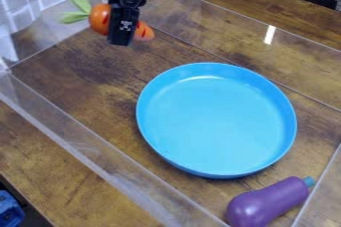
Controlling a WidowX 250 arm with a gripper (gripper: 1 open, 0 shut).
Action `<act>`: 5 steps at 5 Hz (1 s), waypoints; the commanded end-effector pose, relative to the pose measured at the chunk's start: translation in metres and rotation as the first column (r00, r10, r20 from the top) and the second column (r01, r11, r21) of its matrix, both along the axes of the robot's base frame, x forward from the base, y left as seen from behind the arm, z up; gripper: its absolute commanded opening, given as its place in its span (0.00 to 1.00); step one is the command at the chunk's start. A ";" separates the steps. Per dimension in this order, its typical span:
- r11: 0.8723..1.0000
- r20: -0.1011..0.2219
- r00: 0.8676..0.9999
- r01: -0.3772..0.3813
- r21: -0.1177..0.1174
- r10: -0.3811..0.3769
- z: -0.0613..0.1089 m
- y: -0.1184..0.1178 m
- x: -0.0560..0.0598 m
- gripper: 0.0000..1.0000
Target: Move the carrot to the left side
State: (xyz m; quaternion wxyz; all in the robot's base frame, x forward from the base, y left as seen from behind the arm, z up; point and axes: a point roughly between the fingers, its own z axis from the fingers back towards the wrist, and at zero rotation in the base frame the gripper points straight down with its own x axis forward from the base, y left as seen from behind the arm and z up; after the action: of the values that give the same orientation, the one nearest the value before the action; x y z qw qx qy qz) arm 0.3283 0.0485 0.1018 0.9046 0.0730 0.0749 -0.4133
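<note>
The orange carrot (103, 17) with light yellow-green leaves hangs above the wooden tabletop at the far left, its leaves pointing left toward the tiled wall. My black gripper (123, 32) comes down from the top edge and is shut on the carrot, covering its middle; orange shows on both sides of the fingers. The carrot sits well left of the blue plate.
A large blue plate (167, 131) lies in the middle of the wooden table. A purple eggplant toy (266, 202) rests near the front right corner. Clear acrylic walls (80, 146) border the work area. A tiled wall stands at the back left.
</note>
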 end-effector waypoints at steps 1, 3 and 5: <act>1.000 0.032 0.999 -0.001 -0.004 0.001 0.007 0.004 -0.005 0.00; 1.000 0.055 0.998 0.027 -0.009 -0.027 0.006 0.004 -0.001 0.00; 0.999 0.081 0.996 0.039 -0.010 -0.038 0.002 0.012 0.013 0.00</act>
State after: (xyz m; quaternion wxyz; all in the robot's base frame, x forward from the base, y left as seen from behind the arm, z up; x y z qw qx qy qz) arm 0.3350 0.0530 0.0826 0.8938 0.0679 0.0641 -0.4387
